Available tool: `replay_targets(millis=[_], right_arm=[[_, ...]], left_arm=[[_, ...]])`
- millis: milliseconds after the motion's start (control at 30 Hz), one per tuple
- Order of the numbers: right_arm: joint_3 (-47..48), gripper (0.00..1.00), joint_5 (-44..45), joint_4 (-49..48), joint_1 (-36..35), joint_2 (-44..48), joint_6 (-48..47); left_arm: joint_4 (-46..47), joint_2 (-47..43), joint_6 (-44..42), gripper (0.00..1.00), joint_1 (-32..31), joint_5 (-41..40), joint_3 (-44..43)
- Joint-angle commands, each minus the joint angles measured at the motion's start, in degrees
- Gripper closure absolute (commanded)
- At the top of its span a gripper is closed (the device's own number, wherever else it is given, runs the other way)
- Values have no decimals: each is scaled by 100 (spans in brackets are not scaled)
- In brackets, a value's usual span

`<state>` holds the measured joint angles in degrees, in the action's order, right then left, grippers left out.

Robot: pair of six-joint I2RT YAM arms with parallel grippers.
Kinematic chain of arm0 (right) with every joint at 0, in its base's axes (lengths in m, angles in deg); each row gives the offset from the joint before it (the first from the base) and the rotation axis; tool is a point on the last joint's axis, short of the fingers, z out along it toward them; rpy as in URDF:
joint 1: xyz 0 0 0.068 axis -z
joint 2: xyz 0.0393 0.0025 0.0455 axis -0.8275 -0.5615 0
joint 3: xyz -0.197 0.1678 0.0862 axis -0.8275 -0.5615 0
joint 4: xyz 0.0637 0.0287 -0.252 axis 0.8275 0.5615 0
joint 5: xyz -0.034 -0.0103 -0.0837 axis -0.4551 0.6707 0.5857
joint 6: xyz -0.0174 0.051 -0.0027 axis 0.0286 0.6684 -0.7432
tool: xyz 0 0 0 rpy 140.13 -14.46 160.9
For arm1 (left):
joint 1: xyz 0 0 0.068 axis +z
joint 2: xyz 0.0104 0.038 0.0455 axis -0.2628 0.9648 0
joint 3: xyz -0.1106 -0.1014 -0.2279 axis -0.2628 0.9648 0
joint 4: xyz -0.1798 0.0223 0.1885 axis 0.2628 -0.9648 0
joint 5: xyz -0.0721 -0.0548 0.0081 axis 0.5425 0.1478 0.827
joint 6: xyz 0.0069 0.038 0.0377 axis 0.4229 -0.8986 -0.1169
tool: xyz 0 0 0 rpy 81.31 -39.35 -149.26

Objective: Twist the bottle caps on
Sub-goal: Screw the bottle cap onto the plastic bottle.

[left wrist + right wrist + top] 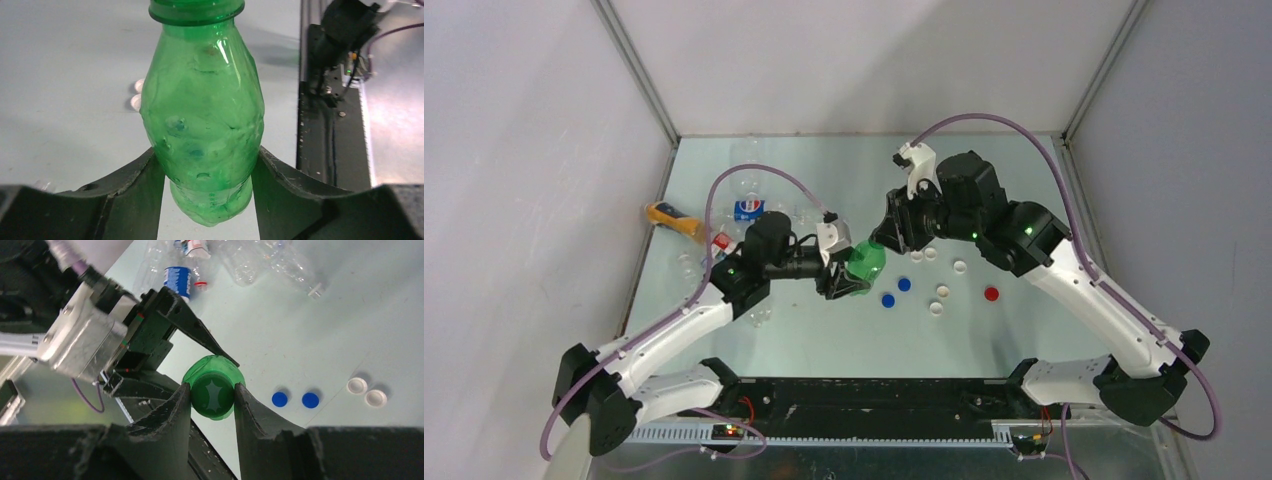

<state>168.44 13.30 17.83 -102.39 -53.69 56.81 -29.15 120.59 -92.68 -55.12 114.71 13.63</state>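
Pale table (824,340) boxed in by white walls (844,60), and I'm working right in the middle of it. My left gripper (207,167) is clamping the green bottle (202,100) low on its body. It looks lifted off the table, with the neck pointing toward my right arm. My right gripper (212,390) is pinching the green cap (214,401), which is sitting on that neck.

So I'm guessing I'm mid screw-on. The next move is calling for a right-wrist twist while the left side is stopping the bottle from spinning, without crushing the thin plastic.

Counting loose stuff just right of the bottle, I'm seeing two blue caps (904,284), one red cap (991,293) and five whitish caps (936,308).

Far left I'm seeing one orange-yellow bottle (674,220), two blue-label bottles (749,208) and one red-label bottle (719,242). There are clear ones too, but I can't count them.
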Motion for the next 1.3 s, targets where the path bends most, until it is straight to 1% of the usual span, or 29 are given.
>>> replay_targets(millis=[0,133,267,300,367,467,533,600,633,667,700,733,767,867,933,1033,1133,1267], right_arm=[[-122,100,-906,244,-65,55,-943],[-122,100,-1310,430,-61,72,-1443],[-162,100,-1643,572,-65,95,-1881],[-173,100,-1681,588,-65,95,-1995],[-197,100,-1654,620,-61,93,-2026],[-201,100,-1543,637,-65,11,-1837],[-194,100,-1407,628,-75,-44,-1538],[-194,100,-1073,619,-82,-101,-1210],[-193,100,-953,603,-87,-139,-967],[-193,100,-700,595,-110,-159,-842],[-193,100,-538,580,-123,-189,-546],[-193,100,-225,578,-137,-210,-399],[-193,100,-85,586,-143,-254,-68],[-170,100,633,684,-195,-383,689],[-163,100,941,751,-257,-459,1455],[-202,100,1359,720,-337,-500,2037],[-322,100,1753,560,-384,-422,2498],[-476,100,2056,285,-386,-287,2755]], left_arm=[[364,-197,210,100,245,1365,-446],[209,-129,153,100,402,1879,-603],[-647,-24,-364,100,428,2082,-946],[-941,-8,-457,100,428,2068,-1066],[-1131,-6,-632,100,428,1931,-1139],[-1021,-151,-551,100,413,1589,-1079],[-816,-294,-467,100,375,1198,-978],[-546,-440,-415,100,293,447,-880],[-470,-533,-383,100,260,260,-812],[-282,-575,-361,100,188,-168,-774],[-185,-653,-317,100,141,-372,-696],[-8,-679,-311,100,47,-776,-632],[44,-705,-315,100,-76,-976,-610],[407,-718,-546,100,-422,-1999,-533],[600,-672,-718,100,-669,-2523,-486],[963,-567,-822,100,-979,-3212,-366],[1315,-477,-790,100,-1144,-3808,-214],[1475,-385,-736,100,-1242,-4103,-73]])
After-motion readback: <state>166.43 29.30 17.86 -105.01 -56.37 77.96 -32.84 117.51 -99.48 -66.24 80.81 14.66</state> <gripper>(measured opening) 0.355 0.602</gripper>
